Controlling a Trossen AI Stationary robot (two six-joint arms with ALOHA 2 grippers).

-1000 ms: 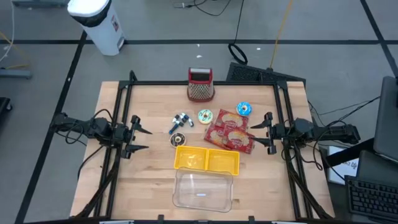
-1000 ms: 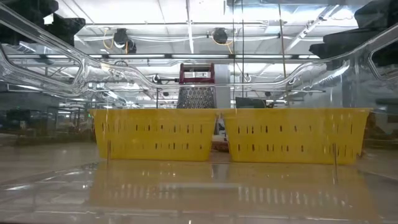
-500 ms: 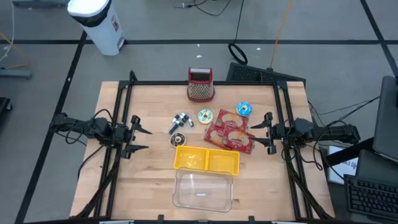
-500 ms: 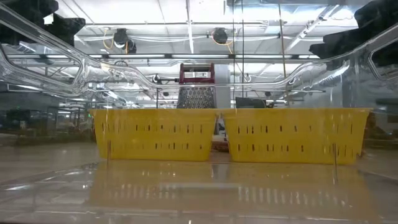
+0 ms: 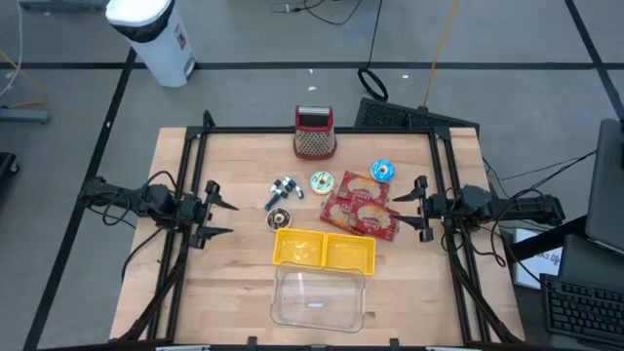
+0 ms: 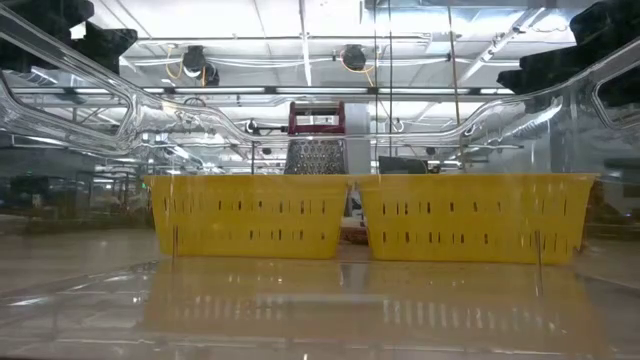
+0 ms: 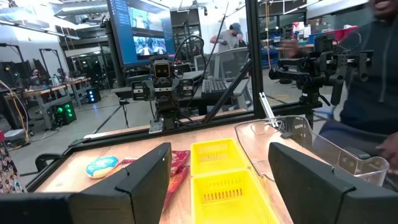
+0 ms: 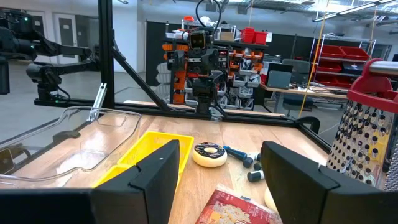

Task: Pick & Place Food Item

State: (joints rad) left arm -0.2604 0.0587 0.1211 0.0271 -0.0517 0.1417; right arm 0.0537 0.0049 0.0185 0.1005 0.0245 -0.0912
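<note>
Nothing has moved since the earlier frame. Left gripper (image 5: 222, 219) and right gripper (image 5: 411, 207) hover at opposite edges of the surface (image 5: 234, 278), both spread wide and empty. Red food packet (image 5: 362, 207) lies just behind the yellow basket (image 5: 324, 250), near the right gripper.

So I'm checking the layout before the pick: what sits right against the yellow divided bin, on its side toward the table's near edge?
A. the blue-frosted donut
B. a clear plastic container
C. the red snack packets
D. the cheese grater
B: in the high view the clear plastic container lies directly below the yellow divided bin, at the near edge, while the other three sit farther back on the table.
</note>
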